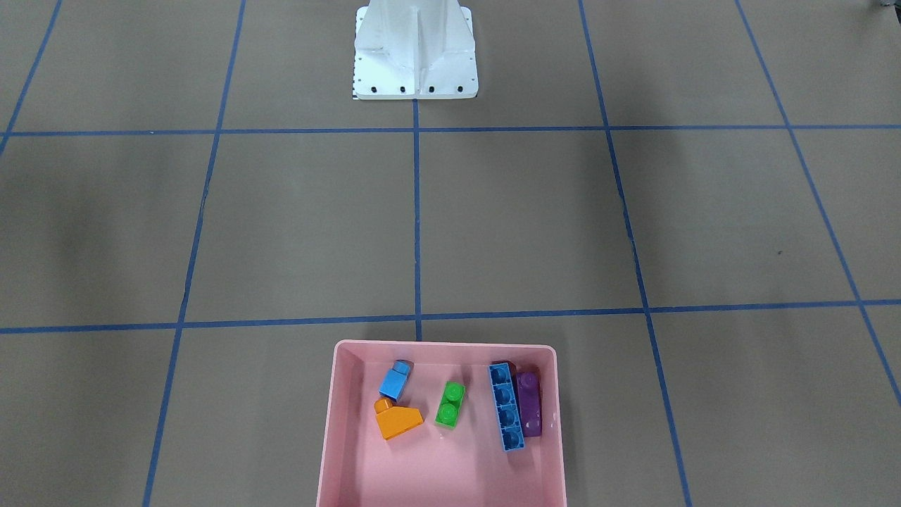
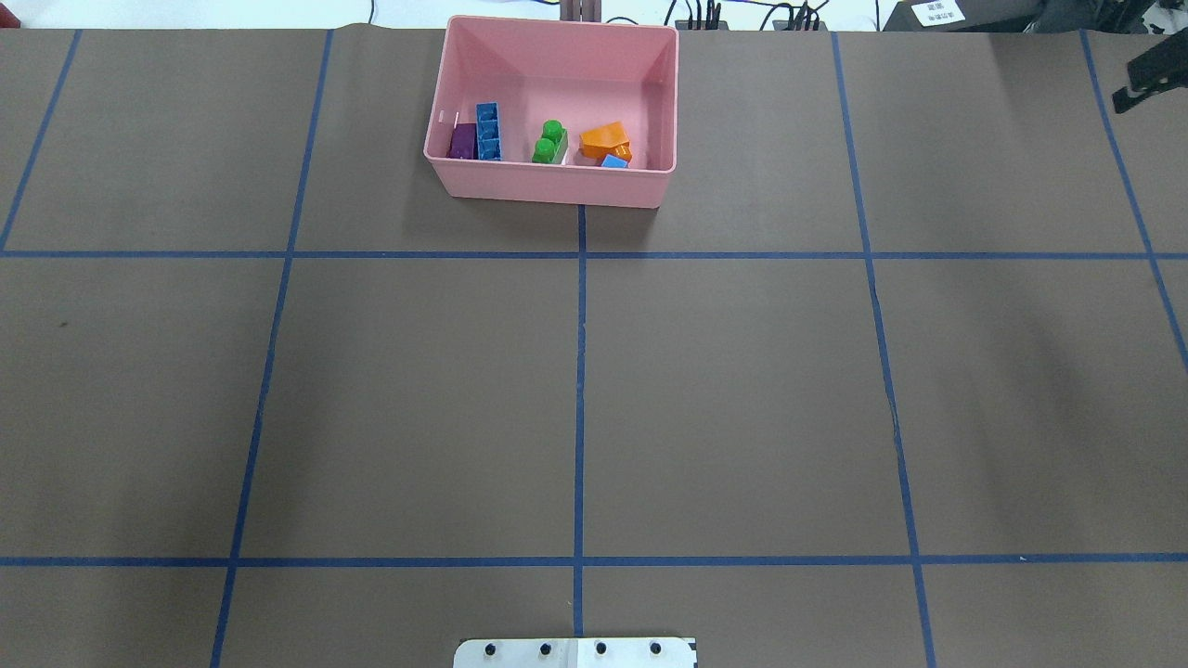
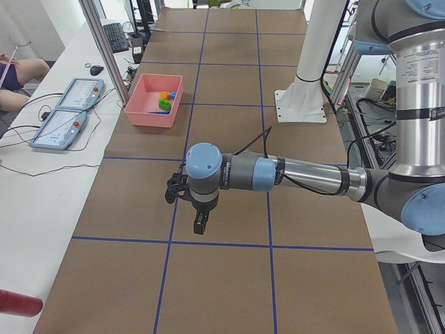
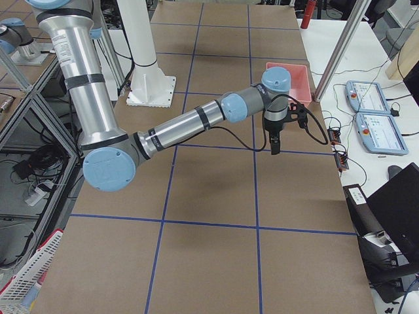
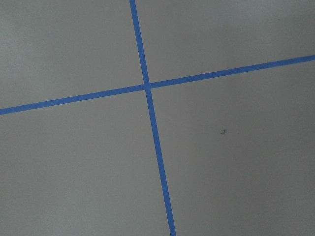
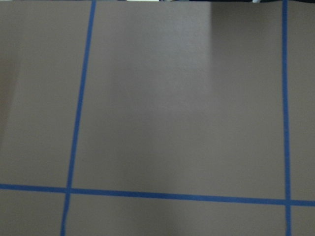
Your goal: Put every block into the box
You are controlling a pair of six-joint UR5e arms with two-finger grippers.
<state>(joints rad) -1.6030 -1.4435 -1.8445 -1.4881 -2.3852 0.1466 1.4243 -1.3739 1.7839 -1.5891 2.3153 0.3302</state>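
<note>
The pink box (image 1: pixel 443 346) stands at the table's far edge from the robot. Inside it lie all the blocks: a small blue one (image 1: pixel 394 381), an orange sloped one (image 1: pixel 398 420), a green two-stud one (image 1: pixel 450 404), a long blue bar (image 1: pixel 507 409) and, touching the bar, a purple one (image 1: pixel 531 405). My left gripper (image 3: pixel 200 224) hangs over bare table far from the box (image 3: pixel 149 115); I cannot tell whether it is open or shut. My right gripper (image 4: pixel 273 142) hangs beside the box (image 4: pixel 291 69), only a dark tip (image 2: pixel 1151 76) showing overhead; its state is unclear too.
A white post stands at the near edge of the brown, blue-taped table. Two teach pendants (image 3: pixel 69 104) and cables lie on the white bench beyond the box. Both wrist views show only tabletop and tape lines.
</note>
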